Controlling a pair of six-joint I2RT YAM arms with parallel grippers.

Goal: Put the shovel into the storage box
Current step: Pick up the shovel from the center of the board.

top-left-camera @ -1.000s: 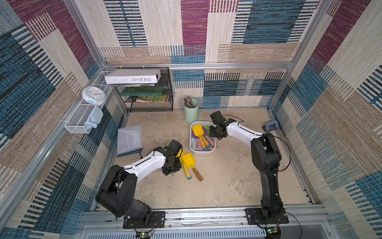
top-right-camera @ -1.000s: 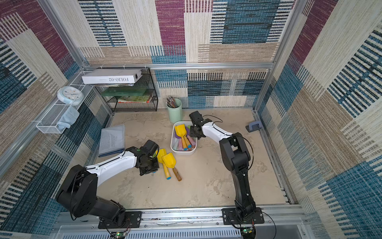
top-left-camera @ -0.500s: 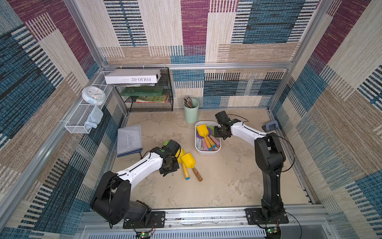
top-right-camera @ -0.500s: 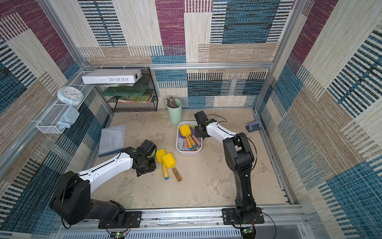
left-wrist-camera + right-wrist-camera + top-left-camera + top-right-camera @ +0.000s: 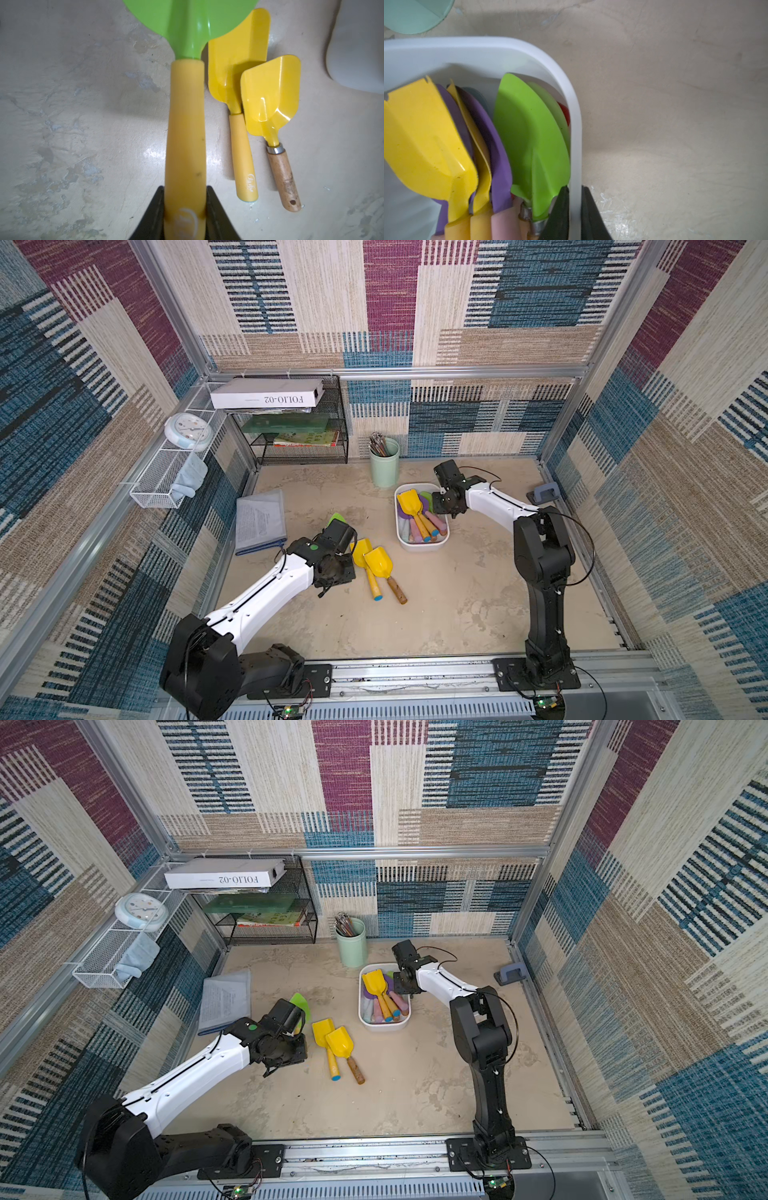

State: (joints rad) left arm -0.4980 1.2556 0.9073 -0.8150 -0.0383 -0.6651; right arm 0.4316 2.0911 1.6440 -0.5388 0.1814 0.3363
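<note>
— Newly showing past the left gripper point(image 5: 185, 191), the green-bladed plastic toy shovel point(image 5: 188, 25) hangs clamped by its yellow foam handle, ready to carry.
— And its destination?
— Shallow white plastic storage box point(image 5: 422, 546), well apart, dragged toward the right arm; right gripper point(image 5: 574, 189) narrowly straddles its wall; pinch unclear.
</note>
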